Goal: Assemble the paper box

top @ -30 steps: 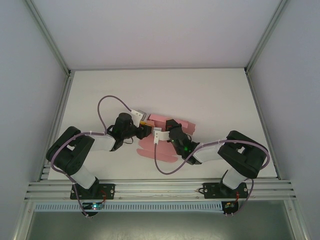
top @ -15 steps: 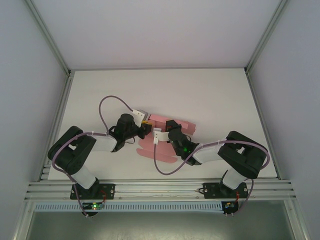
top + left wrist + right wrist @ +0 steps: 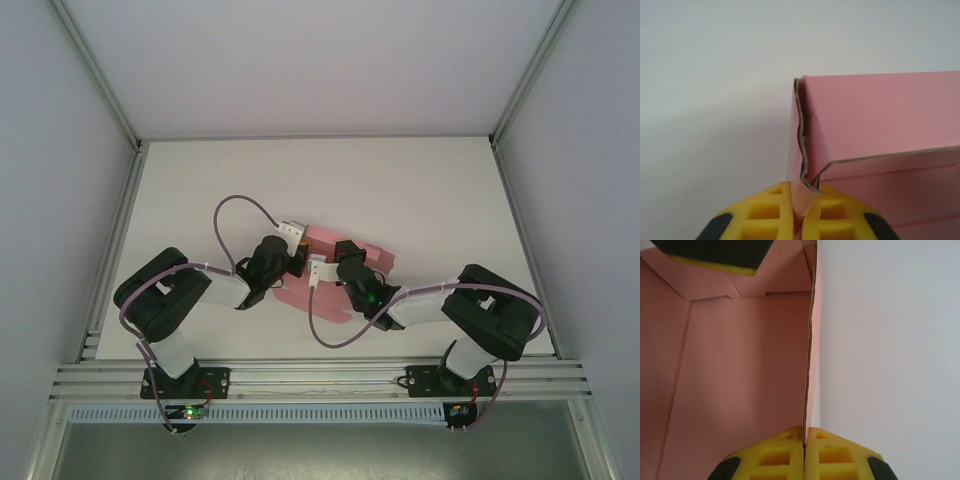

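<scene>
The pink paper box (image 3: pixel 378 254) lies partly folded on the white table between both arms. In the left wrist view my left gripper (image 3: pixel 802 212) is shut on a creased corner flap of the paper box (image 3: pixel 880 125), whose side panel stands up behind the yellow fingers. From above, the left gripper (image 3: pixel 298 261) sits at the box's left end. My right gripper (image 3: pixel 803 442) is shut on the thin edge of an upright wall of the paper box (image 3: pixel 740 365), and seen from above the right gripper (image 3: pixel 340 252) is over the box's middle.
The white table (image 3: pixel 200 190) stretches bare beyond and to both sides of the box. Grey walls and metal frame posts (image 3: pixel 128 190) bound it left and right. A metal rail (image 3: pixel 320 375) runs along the near edge by the arm bases.
My left arm has moved right to the box's left end, and its jaws have closed onto the corner flap. The right gripper has kept its hold and barely moved.
</scene>
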Motion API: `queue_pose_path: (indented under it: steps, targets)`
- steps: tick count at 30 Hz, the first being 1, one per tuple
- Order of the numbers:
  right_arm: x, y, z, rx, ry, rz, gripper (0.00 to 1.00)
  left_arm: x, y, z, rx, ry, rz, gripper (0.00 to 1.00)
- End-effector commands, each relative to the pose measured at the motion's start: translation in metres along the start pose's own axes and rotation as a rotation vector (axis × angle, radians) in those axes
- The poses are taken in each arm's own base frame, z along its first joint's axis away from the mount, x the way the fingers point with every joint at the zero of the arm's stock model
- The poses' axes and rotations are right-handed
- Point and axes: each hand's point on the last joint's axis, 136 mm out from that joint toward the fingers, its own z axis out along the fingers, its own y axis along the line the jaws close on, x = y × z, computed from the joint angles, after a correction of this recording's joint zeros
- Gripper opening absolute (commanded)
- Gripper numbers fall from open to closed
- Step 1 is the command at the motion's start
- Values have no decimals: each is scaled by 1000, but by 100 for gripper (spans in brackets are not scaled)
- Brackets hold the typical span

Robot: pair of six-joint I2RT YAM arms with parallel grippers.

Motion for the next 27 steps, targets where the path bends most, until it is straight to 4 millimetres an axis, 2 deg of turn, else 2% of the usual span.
queue_pose_path:
  steps: [1,8,10,21,24,27]
  targets:
    - [1,40,-9,-154,-28,-70,0,-3,33,4,-194,-36,-24,1]
    - [13,28,-14,-173,-1,2,0,19,76,-9,-459,28,-41,0]
    - [17,26,-15,-181,10,22,0,23,83,-15,-509,36,-56,0]
    - [30,23,-11,-200,59,83,0,34,112,-37,-810,71,-55,0]
    - [30,21,-10,-207,58,101,0,39,109,-37,-818,101,-58,0]
    - [31,21,-10,-211,61,111,0,39,115,-43,-906,113,-34,0]
